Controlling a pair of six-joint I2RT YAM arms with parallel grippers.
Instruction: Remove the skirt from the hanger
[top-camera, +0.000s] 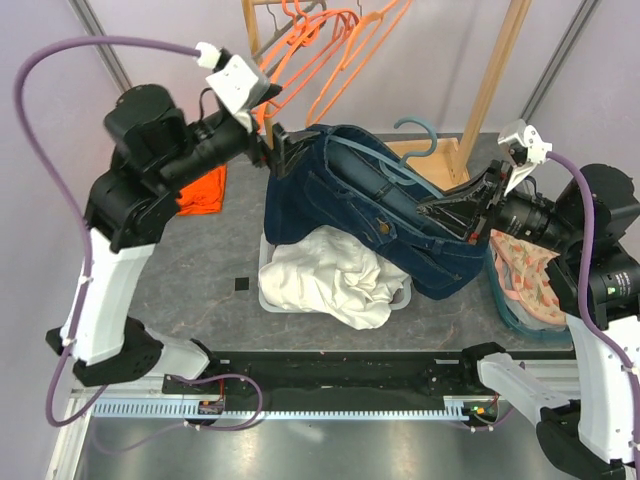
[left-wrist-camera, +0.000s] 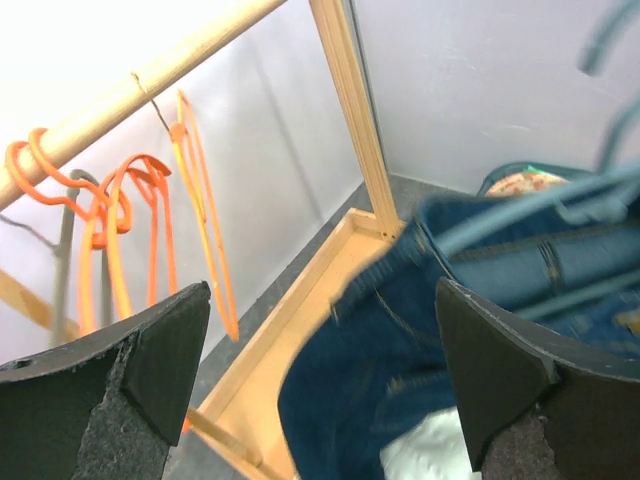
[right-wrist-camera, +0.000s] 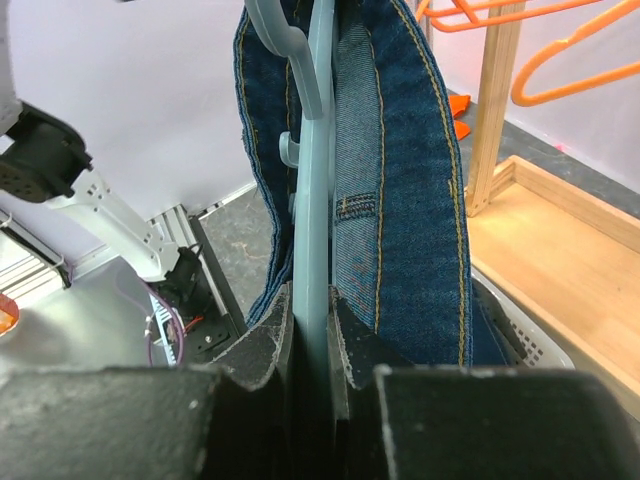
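- While the right hand (right-wrist-camera: 311, 312) is clenched on the pale blue hanger (right-wrist-camera: 312, 190), the denim skirt (top-camera: 345, 195) hangs on that hanger, stretching straight ahead of the hand's fingertips.
- Left hand (left-wrist-camera: 320, 340) is released, its fingers (left-wrist-camera: 165, 345) spread wide; the skirt's other end lies just ahead of them, and contact cannot be told.
- Below and between both hands, the skirt's lower part drapes onto a white cloth (top-camera: 325, 275) in a white basket (top-camera: 264, 290) on the table (top-camera: 200, 260).
- Orange hangers (left-wrist-camera: 120, 230) hang on a wooden rail (left-wrist-camera: 150, 75) beyond the left hand.
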